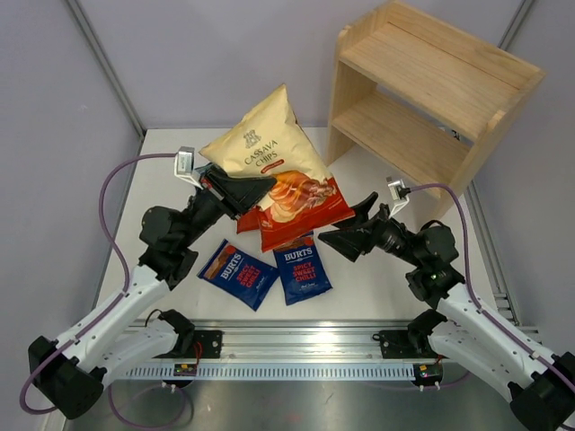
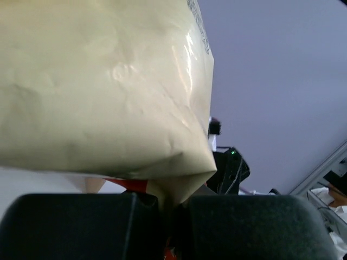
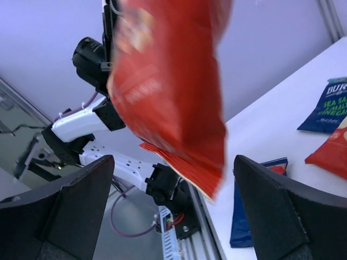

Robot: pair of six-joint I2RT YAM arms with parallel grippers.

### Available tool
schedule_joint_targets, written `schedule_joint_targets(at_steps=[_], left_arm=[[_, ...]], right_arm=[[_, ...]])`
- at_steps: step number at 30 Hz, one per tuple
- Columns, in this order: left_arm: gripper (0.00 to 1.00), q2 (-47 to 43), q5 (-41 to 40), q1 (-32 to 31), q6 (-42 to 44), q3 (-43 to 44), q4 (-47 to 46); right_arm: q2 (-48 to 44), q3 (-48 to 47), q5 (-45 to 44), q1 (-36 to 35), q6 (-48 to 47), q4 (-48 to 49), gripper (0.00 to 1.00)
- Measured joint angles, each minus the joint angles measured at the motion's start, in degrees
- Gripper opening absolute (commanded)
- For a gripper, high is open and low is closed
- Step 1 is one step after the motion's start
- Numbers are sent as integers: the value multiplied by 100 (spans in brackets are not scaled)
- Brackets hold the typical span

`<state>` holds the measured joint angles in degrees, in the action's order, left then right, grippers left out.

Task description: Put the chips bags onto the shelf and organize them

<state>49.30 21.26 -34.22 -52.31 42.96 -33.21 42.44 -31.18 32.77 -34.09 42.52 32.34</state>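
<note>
Cream-and-red foil of a large "Cassava Chips" snack bag, up off the white bench and tilted, cream top toward the far wall, red lower end toward the arms. Pinched at its lower left edge by the black left gripper, jaws pressed together on the foil. From the left wrist, only a cream corner nipped between two dark fingers. Below it, seen from the right wrist, the red corner of a second large bag flat on the bench. Nearer the arms, two small dark blue "Burts" bags flat and side by side: the left one skewed, the right one lettered "Spicy Sweet Chilli", its top edge at the red foil, touching or tucked under, cannot tell which. Also from the right wrist, a third small dark blue bag with green lettering, lying on the bench beyond the hanging red foil. Right of the bags, the black right gripper high over the bench, aimed at the raised bag, jaws spread wide and clear of it. At the far right corner, the light unpainted wooden two-tier shelf with solid side panels, well apart from every bag.
</note>
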Motion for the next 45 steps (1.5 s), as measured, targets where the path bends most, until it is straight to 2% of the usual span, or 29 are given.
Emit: schedule_joint_targets(at_steps=[5,12,16,17,19,20,23,29,35,36,37,40,41,42,43,45], left_arm=[[0,621,-109,13,-643,111,-874],[0,1574,319,-90,-1226,553,-1261],[0,1718,527,-103,-1414,640,-1377],[4,1764,588,-105,-1445,686,-1414],[10,1895,732,-107,-1491,811,-1447],[13,1961,822,-98,-1504,901,-1381],[18,2070,1054,-24,-1377,1198,-997],[14,2044,1694,448,-1115,1436,-59],[23,2059,2422,1139,-1034,1591,446],[27,2059,2516,1237,-999,1644,474],[36,2059,2564,1327,-951,1709,516],[40,2059,2575,1679,-804,1961,664],[59,2059,2520,1808,-741,2050,728],[68,2057,2452,1919,-601,2140,859],[71,2055,2352,2033,-522,2260,1084],[90,1982,1816,2188,-133,2468,1773]], right_arm=[[402,223,-184,0,885,730,97],[505,223,-326,0,1408,1617,84],[420,254,-664,-2,1473,1687,59],[415,271,-780,-4,1478,1690,46],[424,317,-951,-4,1464,1711,35],[426,350,-1005,-4,1467,1722,23],[437,457,-1180,-4,1427,1801,12],[479,645,-1226,-7,1394,1869,6],[498,896,-1279,-13,1394,1792,3],[483,909,-1303,-13,1394,1794,2],[455,920,-1338,-13,1394,1792,0],[348,975,-1502,-9,1405,1779,0],[334,992,-1550,-9,1421,1746,0],[341,1005,-1615,-9,1443,1687,0],[356,1019,-1698,-9,1473,1593,0],[417,1032,-1921,-9,1569,1434,0]])
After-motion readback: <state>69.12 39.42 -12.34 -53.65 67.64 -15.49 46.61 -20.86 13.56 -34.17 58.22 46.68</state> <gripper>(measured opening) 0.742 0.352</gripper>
